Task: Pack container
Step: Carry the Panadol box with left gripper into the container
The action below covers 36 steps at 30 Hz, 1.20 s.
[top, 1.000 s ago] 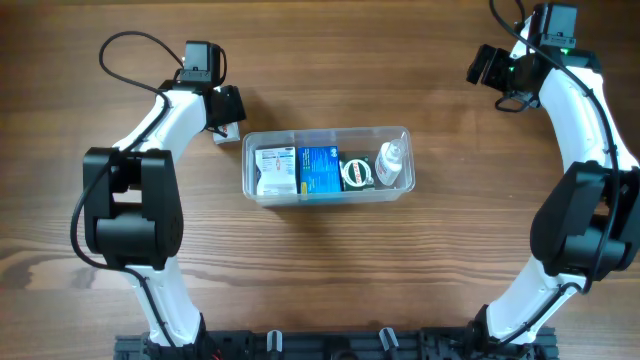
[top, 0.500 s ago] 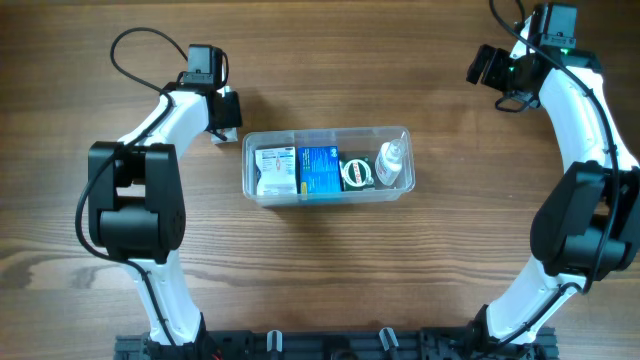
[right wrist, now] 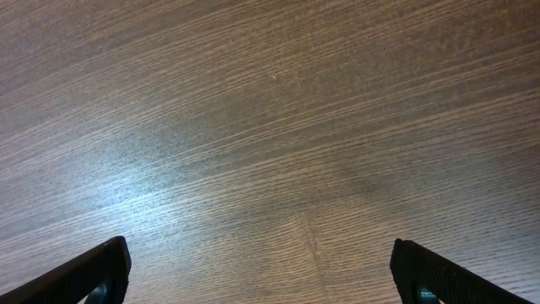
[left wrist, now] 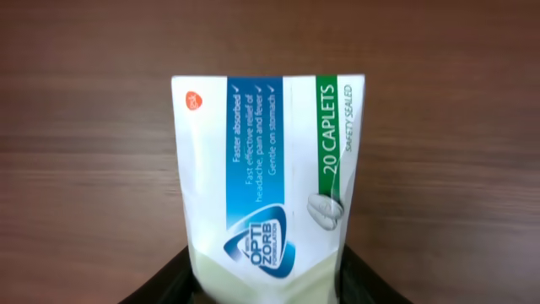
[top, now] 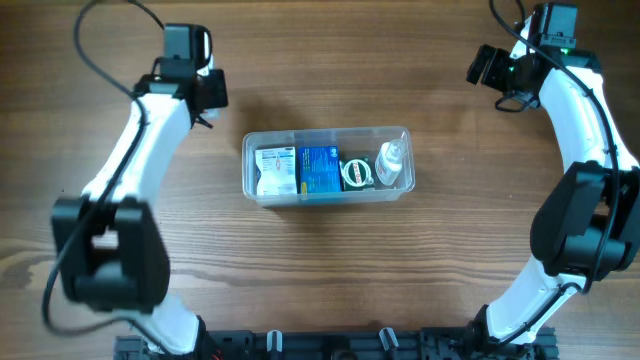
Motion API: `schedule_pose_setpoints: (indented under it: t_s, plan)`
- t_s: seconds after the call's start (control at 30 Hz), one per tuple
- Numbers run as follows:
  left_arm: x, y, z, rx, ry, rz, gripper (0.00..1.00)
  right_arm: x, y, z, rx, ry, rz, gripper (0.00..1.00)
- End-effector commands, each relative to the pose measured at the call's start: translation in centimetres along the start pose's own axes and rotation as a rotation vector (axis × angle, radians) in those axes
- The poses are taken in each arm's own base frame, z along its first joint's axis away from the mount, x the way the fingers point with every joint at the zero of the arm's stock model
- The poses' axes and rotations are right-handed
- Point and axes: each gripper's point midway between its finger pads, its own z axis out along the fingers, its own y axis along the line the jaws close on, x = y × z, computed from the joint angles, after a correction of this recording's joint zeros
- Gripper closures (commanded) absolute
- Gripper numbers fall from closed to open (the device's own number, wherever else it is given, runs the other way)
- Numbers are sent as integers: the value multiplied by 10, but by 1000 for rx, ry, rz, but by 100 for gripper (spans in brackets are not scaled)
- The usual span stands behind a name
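**A:** Container (top: 330, 197) position?

**B:** Flat on the wooden table (top: 330, 280), between the two arms. Inside it, from its left end: a white box (top: 272, 170), a blue box (top: 318, 170), a round green-and-white item (top: 357, 174), and a small clear bottle (top: 391, 163) at its right end.

**A:** Left gripper (left wrist: 267, 277)?

**B:** Beyond the container's left end, toward its far side, apart from it. Its dark fingers (left wrist: 164, 283) are clamped on the lower sides of a white caplet box (left wrist: 268, 169) with blue and green panels. From overhead that box is mostly hidden under the wrist, but it is held up clear of the wood.

**A:** Right gripper (right wrist: 268, 274)?

**B:** Well apart from the container, past its right end and farther back. Jaws spread wide, only wood grain showing between them.
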Motion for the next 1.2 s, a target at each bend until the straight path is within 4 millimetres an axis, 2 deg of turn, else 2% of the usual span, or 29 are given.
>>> schedule_pose_setpoints:
  t_s: [0.0, 0.17, 0.23, 0.3, 0.43, 0.6, 0.8, 0.9, 1.17]
  plan:
    - [-28, -17, -69, 66, -132, 38, 57, -5, -3, 2, 10, -10, -9, 0]
    - [-24, -54, -127, 153, -184, 109, 55, -5, -3, 2, 10, -10, -9, 0]
    - [-12, -75, -142, 188, -178, 197, 55, -5, -3, 2, 10, -10, -9, 0]
    - [2, -92, -147, 212, -150, 289, 55, -5, -3, 2, 10, -10, -9, 0]
    - [37, -116, -151, 243, -66, 507, 51, -5, -3, 2, 10, -10, -9, 0]
    - [68, -125, -155, 300, 16, 671, 53, -5, -3, 2, 10, -10, -9, 0]
    - [79, -129, -147, 328, 62, 720, 52, -5, -3, 2, 10, -10, -9, 0]
    - [87, -142, -146, 408, 89, 718, 53, -5, -3, 2, 10, -10, -9, 1]
    - [106, -156, -124, 466, 182, 722, 57, -5, -3, 2, 10, -10, -9, 0]
